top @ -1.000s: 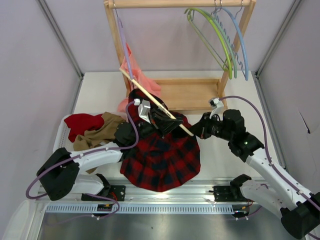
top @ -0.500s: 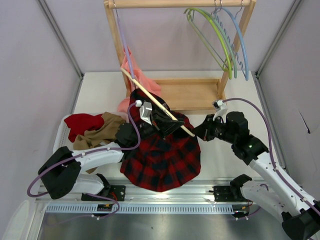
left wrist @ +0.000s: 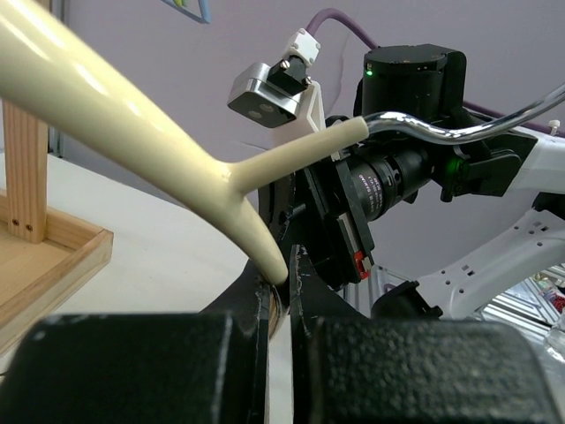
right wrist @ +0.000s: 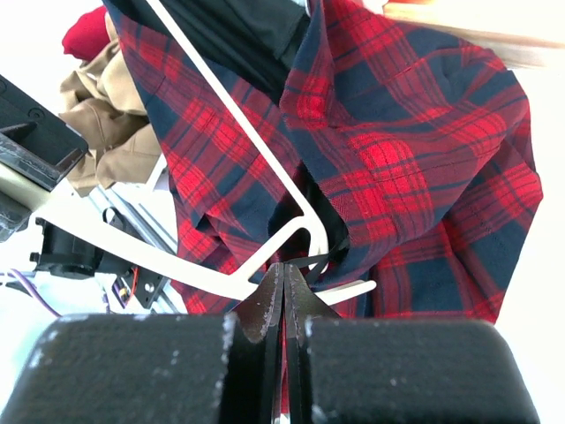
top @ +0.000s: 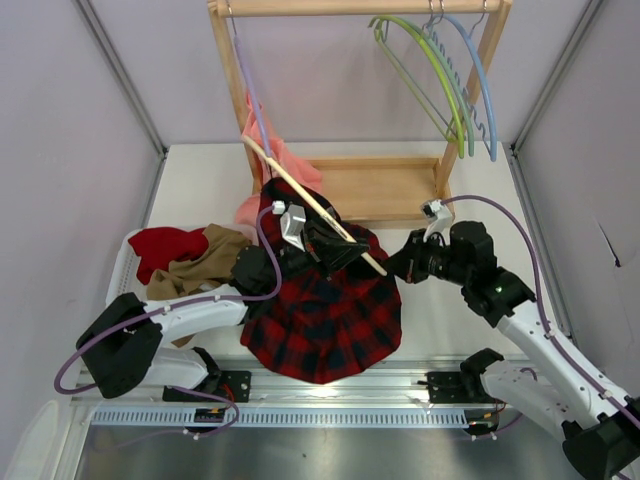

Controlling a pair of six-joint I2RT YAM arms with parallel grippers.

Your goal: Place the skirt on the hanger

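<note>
Hanger [top: 295, 188] in the top view runs as one long diagonal, high end toward the counter's [top: 200, 190] far-left corner, low end toward the near-right. The skirt [top: 320, 325] lies spread at the middle of the near edge, its far part bunched up around the hanger's low end. The left gripper [top: 330, 248] meets the hanger from the left. The right gripper [top: 397, 265] sits just beside the low tip on the right, making it the nearer arm to the skirt's free edge.

Left wrist view: the left gripper [left wrist: 278, 291] is nearly closed, clamping the hanger's [left wrist: 115, 115] lower stem. The hook [left wrist: 459, 132] points toward the right arm.

Right wrist view: the right gripper [right wrist: 282, 278] has its jaws together and appears to pinch a dark fold of skirt [right wrist: 397, 159] just below the hanger's [right wrist: 229, 110] bend. In my judgement, the pull must follow the hanger's axis.
</note>
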